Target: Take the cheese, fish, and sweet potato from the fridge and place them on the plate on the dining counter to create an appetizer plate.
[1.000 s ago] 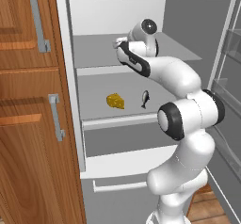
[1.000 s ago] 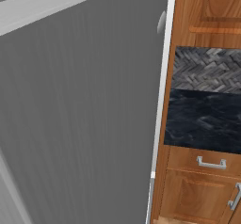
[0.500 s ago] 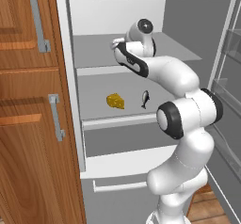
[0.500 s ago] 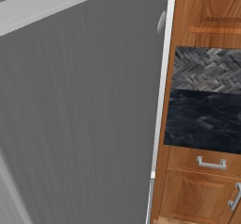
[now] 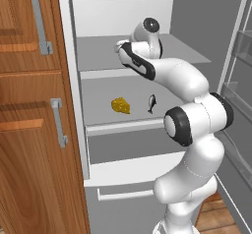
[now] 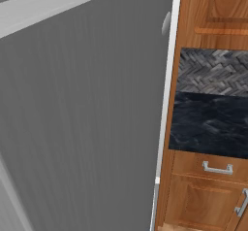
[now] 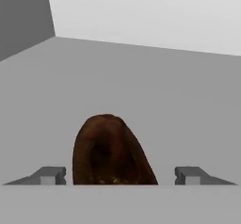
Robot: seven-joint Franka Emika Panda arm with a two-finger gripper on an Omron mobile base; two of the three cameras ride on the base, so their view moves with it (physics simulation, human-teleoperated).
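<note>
A: Where is our gripper [image 7: 120,176] now?

B: We are up on the top shelf of the fridge [image 5: 98,61]. The sweet potato [image 7: 110,150] lies right between our two fingertips [image 7: 49,175], flat on the shelf.

A: Do we hold it?

B: No. Our fingers stand wide apart, with a gap on each side of the potato. We hold nothing.

A: What could go wrong?

B: The potato is round and lumpy. If we squeeze off to one side, we think it could roll or pop out and slide to the back of the shelf. It sits a bit nearer one finger than the other, so that finger may push it first.

A: Anything else?

B: If we press too low, our fingers could scrape the shelf. If we lift too fast, the potato could slip and drop.

A: And the other food?

B: The cheese [image 5: 120,105] and the fish [image 5: 151,103] wait on the shelf below, near each other but not touching. Our arm hangs above them, so we must pull out with care.
</note>
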